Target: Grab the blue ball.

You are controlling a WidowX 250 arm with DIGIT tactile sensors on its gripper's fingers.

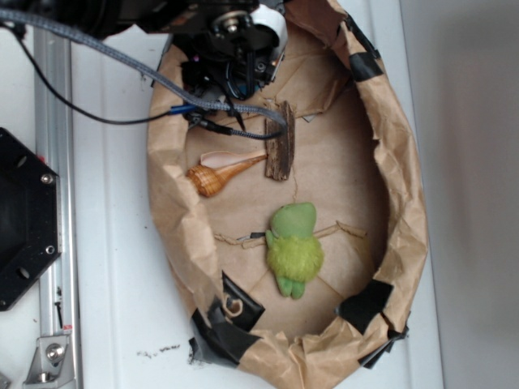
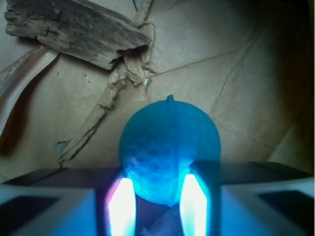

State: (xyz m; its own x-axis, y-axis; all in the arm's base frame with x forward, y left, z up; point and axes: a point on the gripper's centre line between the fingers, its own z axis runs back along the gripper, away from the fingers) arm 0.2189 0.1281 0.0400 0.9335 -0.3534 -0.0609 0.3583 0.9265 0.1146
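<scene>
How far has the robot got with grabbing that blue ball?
Done: the arm has reached into the paper-lined basket, and the gripper sits right at the blue ball. In hand: the wrist view shows a finger on each side of the ball's lower part, though firm contact is unclear. Left: confirming the squeeze and lifting.

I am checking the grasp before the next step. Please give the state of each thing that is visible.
blue ball: between the fingers, on the paper
gripper: around the ball; contact unclear
green plush toy: lying free
seashell: lying on its side
piece of wood: lying flat
paper basket: open, rim taped
</scene>
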